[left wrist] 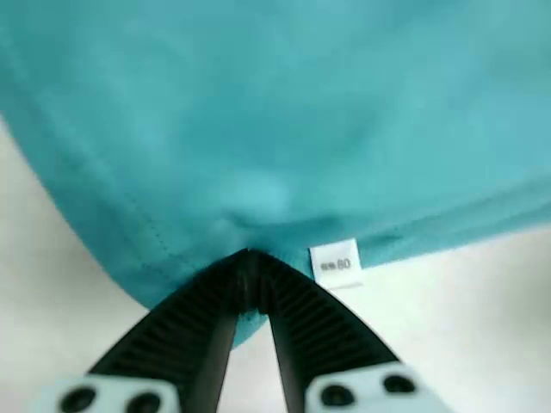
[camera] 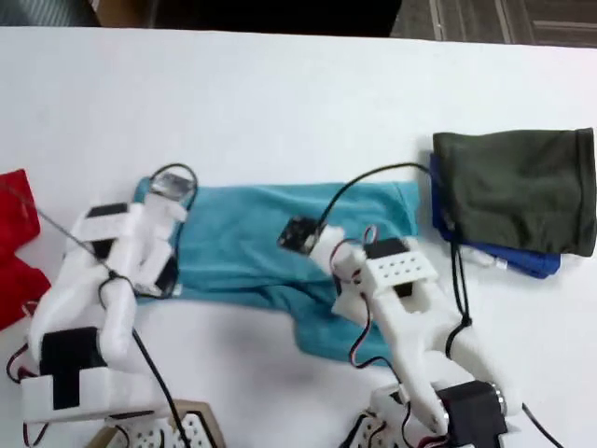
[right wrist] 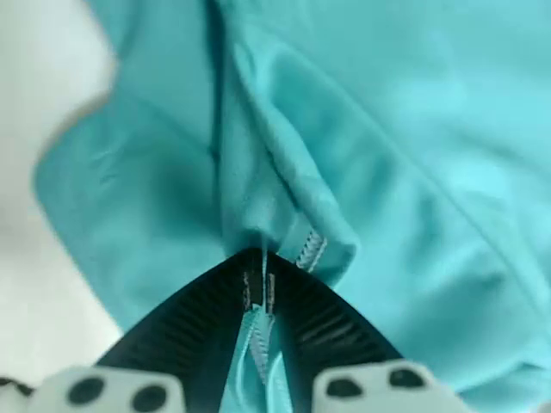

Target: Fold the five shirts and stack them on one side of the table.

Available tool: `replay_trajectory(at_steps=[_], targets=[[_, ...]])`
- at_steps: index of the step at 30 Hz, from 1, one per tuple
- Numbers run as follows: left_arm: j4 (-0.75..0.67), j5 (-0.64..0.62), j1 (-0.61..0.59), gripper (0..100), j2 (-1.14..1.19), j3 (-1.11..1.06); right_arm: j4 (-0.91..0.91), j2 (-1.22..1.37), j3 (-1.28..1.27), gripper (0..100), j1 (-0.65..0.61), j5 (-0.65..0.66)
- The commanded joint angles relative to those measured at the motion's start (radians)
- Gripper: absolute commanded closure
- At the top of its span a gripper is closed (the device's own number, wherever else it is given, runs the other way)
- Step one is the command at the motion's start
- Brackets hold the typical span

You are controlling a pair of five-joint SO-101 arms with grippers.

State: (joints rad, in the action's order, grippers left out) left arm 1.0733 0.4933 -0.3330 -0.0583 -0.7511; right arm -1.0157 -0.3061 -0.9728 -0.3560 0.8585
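Note:
A teal shirt lies spread across the middle of the white table. My left gripper is shut on the teal shirt at its hemmed edge, beside a small white tag; in the high view this arm sits at the shirt's left end. My right gripper is shut on a stitched fold of the teal shirt; its arm sits over the shirt's near right part. A folded dark green shirt rests on a folded blue shirt at the right.
A red shirt lies crumpled at the table's left edge. Black cables run from the arms over the teal cloth. The arm bases stand along the near edge. The far half of the table is bare white surface.

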Motion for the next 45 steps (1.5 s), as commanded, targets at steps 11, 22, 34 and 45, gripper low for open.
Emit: replay_trajectory(at_steps=[11,22,34,45], targets=[[-0.083,-0.091,-0.086,97,0.052,0.039,-0.519,-0.044,0.192,97.8,-0.147,0.172],[-0.074,-0.091,-0.086,97,0.072,0.053,-0.320,-0.091,0.287,90.4,-0.122,-0.020],[-0.074,-0.091,-0.086,97,0.074,0.053,-0.193,0.127,0.293,76.8,-0.127,-0.009],[-0.075,-0.091,-0.086,97,0.074,0.053,-0.177,0.059,0.290,97.3,-0.127,-0.012]])
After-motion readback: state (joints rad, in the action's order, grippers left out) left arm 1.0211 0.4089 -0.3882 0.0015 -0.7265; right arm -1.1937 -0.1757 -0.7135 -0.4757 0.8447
